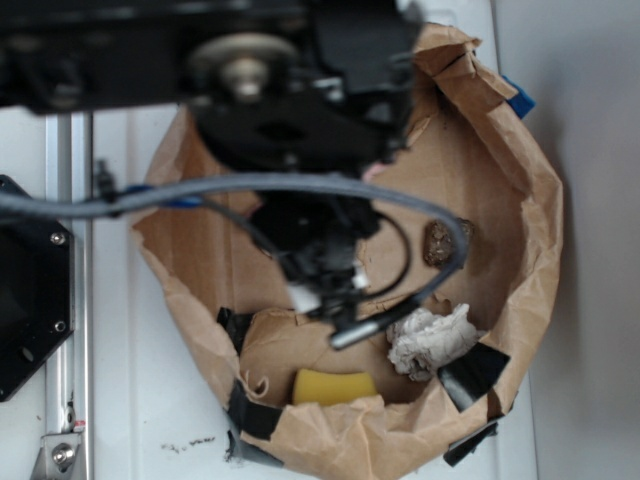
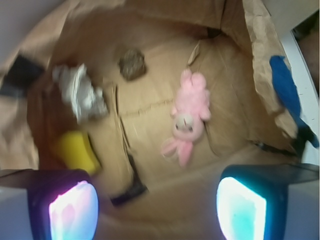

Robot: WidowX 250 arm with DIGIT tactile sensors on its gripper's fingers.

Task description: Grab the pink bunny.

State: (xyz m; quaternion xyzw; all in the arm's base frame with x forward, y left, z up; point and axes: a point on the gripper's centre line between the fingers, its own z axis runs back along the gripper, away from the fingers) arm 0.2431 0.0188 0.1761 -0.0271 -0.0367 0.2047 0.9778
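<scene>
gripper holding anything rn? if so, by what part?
Nothing held. In the wrist view the gripper is open, its fingers wide apart, with the pink bunny lying untouched on the brown paper beyond them.

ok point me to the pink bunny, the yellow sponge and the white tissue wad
pink bunny (image 2: 187,117): wrist view, on its body just above the pale face
yellow sponge (image 1: 333,386): exterior view, middle of its top face
white tissue wad (image 1: 432,340): exterior view, centre of the crumpled lump
</scene>
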